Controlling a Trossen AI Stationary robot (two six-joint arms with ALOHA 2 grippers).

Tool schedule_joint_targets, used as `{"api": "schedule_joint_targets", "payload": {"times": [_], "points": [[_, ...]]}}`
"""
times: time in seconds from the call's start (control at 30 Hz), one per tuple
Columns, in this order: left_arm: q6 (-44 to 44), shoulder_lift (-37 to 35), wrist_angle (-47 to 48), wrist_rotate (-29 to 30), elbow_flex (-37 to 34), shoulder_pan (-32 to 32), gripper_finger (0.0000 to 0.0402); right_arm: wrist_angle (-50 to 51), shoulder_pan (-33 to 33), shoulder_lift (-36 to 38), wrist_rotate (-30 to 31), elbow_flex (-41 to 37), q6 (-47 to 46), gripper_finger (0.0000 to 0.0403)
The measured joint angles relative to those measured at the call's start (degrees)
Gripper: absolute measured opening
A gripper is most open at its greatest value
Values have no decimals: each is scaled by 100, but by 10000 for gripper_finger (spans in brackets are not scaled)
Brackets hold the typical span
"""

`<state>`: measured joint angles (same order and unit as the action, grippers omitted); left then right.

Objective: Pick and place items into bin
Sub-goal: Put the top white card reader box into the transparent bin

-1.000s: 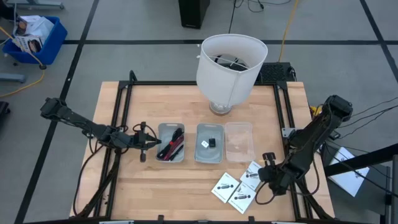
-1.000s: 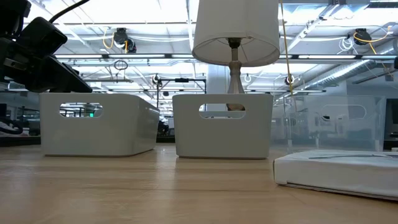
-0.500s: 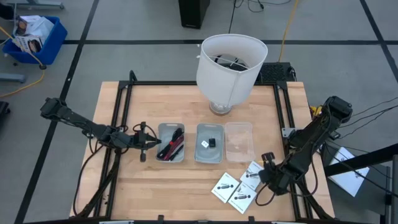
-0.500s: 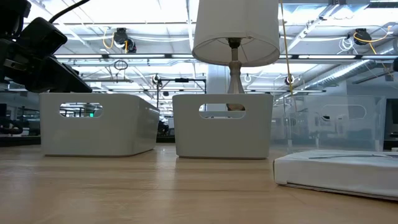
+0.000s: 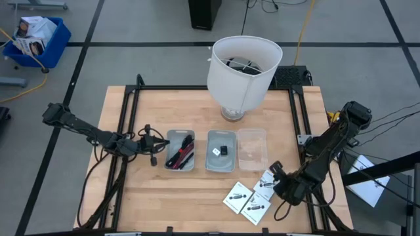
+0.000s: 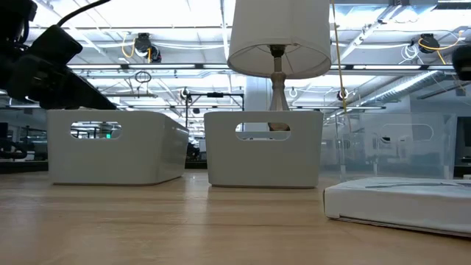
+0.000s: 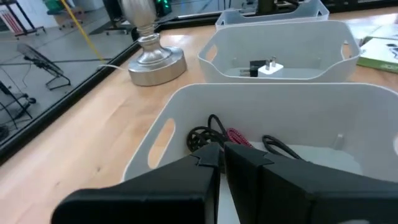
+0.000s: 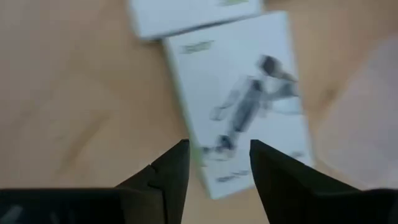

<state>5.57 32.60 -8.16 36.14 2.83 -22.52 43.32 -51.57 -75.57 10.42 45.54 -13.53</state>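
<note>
Black and red cable bundles (image 5: 180,152) lie in the left grey bin (image 5: 172,136); they also show in the left wrist view (image 7: 214,134). A black cube (image 5: 224,150) and a white piece (image 5: 216,152) lie in the middle bin (image 5: 221,134). Three white packets lie flat on the table: one (image 5: 266,178) by the clear bin (image 5: 252,149) and two (image 5: 237,195) (image 5: 254,207) nearer the front. My left gripper (image 5: 156,145) (image 7: 222,152) is shut and empty, just left of the left bin. My right gripper (image 5: 274,170) (image 8: 216,152) is open above the packet (image 8: 242,106) by the clear bin.
A white lamp (image 5: 243,65) stands at the table's far middle, its base (image 5: 233,113) behind the bins. A black frame rail (image 5: 302,131) runs along the table's right side. Bare wood (image 5: 151,196) lies in front of the bins at the left.
My right gripper has stayed about where it was, over the packet by the clear bin, and has opened. My left gripper has turned slightly and moved a little toward the table's far side.
</note>
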Motion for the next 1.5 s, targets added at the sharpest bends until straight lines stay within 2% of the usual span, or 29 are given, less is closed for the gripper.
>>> {"api": "schedule_joint_targets", "payload": {"times": [0.13, 0.4, 0.63, 1.13, 1.5], "points": [[261, 2, 0, 0, 0, 0, 31, -108, -39, 0, -460, 0, 98, 159], [859, 0, -97, 0, 0, 0, 31, -63, -325, 0, -426, -304, 718, 159], [882, 1, -175, 52, 0, 0, 31, -670, -486, -2, -16, -828, 955, 149], [1123, 2, -52, 52, 0, 0, 31, -843, -634, -13, 630, -762, 1075, 136], [1135, 2, -33, 50, 0, 0, 31, -1064, -630, -318, 643, -752, 1617, 127]]}}
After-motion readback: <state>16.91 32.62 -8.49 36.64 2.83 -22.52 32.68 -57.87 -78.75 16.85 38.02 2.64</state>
